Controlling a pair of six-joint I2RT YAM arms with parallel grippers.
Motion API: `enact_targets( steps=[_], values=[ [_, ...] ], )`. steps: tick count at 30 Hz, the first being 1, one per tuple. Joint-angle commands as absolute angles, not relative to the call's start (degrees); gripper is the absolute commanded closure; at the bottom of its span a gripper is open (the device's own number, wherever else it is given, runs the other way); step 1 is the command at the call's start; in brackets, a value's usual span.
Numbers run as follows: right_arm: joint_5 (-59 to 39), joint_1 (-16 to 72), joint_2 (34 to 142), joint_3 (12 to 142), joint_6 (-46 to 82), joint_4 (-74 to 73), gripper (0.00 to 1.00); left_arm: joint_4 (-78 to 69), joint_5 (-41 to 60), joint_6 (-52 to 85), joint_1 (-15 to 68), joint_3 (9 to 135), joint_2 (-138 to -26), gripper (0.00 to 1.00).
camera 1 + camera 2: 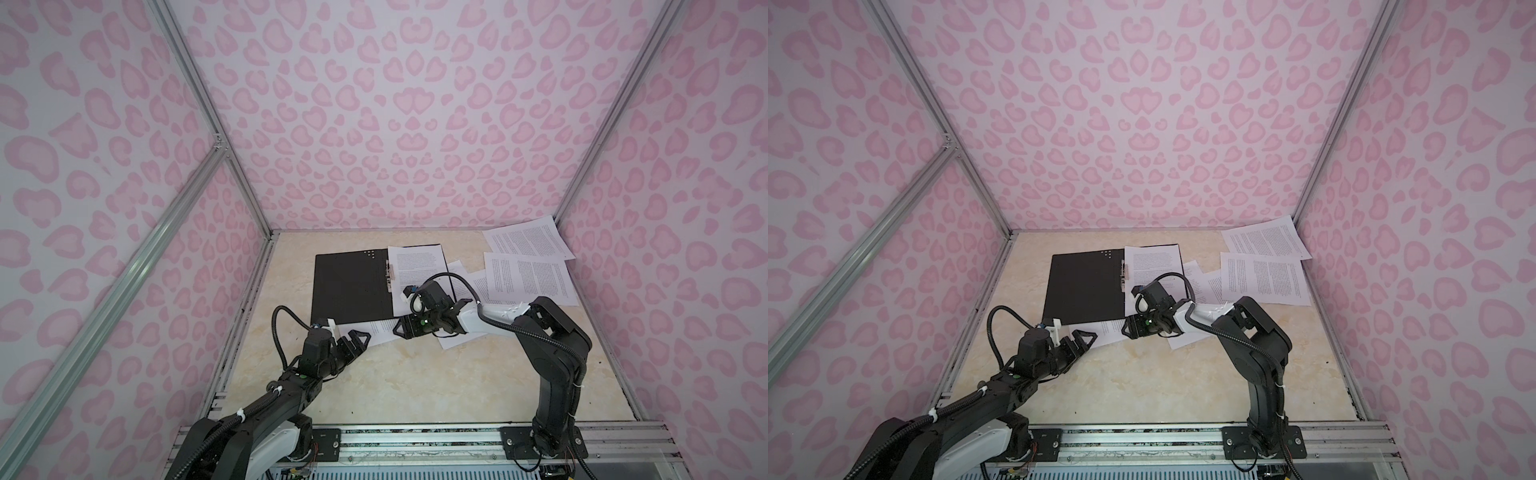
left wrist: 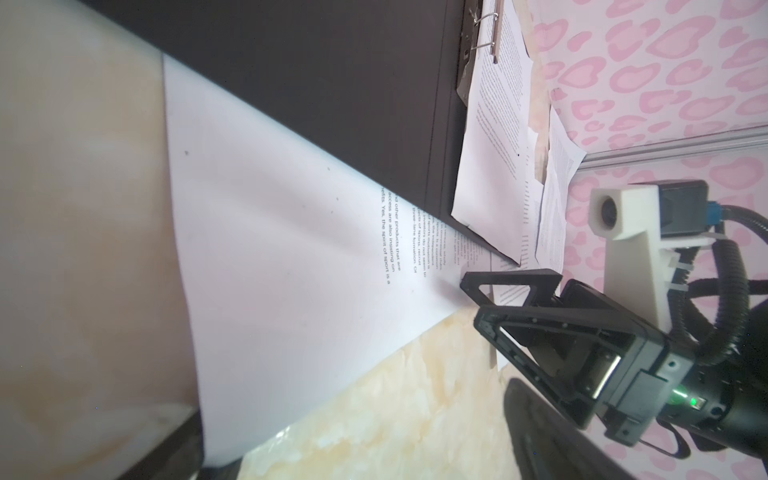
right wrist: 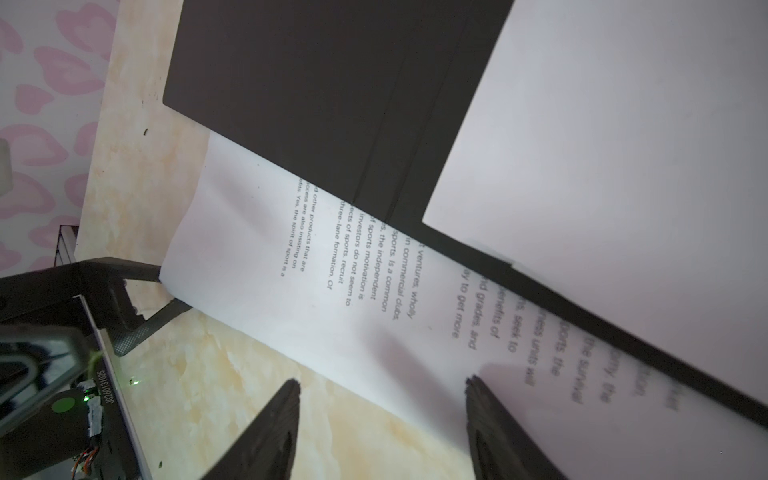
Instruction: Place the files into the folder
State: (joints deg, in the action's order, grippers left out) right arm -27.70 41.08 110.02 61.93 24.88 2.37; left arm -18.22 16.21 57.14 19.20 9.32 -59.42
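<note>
Since one sheet (image 1: pixel 380 330) lies tucked partly under the near edge of the open folder (image 1: pixel 353 286), with some of its print hidden beneath the black board and the rest out on the table (image 1: pixel 415 382), I judge the step in hand to be drawing it clear so that it can go inside. The left gripper (image 1: pixel 360 338) sits low at the sheet's corner, just off the folder's near-left corner, jaws wide and closed on nothing; the right gripper (image 3: pixel 381 384) hovers over the sheet's free edge, off the folder's near-right part, jaws apart and empty, one finger above paper and one above bare table.

To do it well, pinch this sheet alone, close to its edge; slide it away from the folder flat along the table rather than lifting, lest the folder ride up or the paper crease; the free arm could pin the folder meanwhile.

A second sheet (image 1: pixel 417 270) lies on the folder's right half beside the clip (image 1: pixel 390 272); more files (image 1: pixel 528 274) lie scattered to the folder's right, some overlapping.
</note>
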Motion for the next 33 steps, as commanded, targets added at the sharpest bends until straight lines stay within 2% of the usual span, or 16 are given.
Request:
enact_targets(
  steps=[1, 5, 9, 21, 23, 26, 33],
  values=[
    [-27.0, 41.0, 111.2, 61.5, 25.3, 7.1, 0.35, -20.2, 14.9, 57.3, 19.2, 9.6, -60.5, 0.04],
    [-27.1, 40.9, 111.1, 61.4, 25.3, 7.2, 0.35, -20.2, 13.6, 59.0, 19.0, 9.3, -59.4, 0.01],
    [-27.5, 40.8, 111.2, 61.4, 25.4, 7.1, 0.35, -21.3, 12.8, 62.2, 18.9, 8.3, -58.3, 0.11],
    [-27.7, 40.5, 109.6, 60.7, 25.3, 7.0, 0.35, -23.1, 12.7, 65.3, 18.9, 8.8, -61.0, 0.57],
    [-25.8, 40.1, 107.6, 59.9, 25.3, 7.3, 0.35, -22.4, 12.9, 65.2, 18.9, 9.1, -60.4, 0.75],
    [-19.1, 40.0, 101.4, 57.4, 23.9, 8.0, 0.35, -21.0, 13.7, 64.8, 18.9, 9.4, -58.9, 0.96],
    [-16.5, 36.1, 92.9, 51.6, 25.7, 5.5, 0.32, -14.7, 16.3, 63.9, 18.9, 11.1, -50.8, 0.96]
  ],
)
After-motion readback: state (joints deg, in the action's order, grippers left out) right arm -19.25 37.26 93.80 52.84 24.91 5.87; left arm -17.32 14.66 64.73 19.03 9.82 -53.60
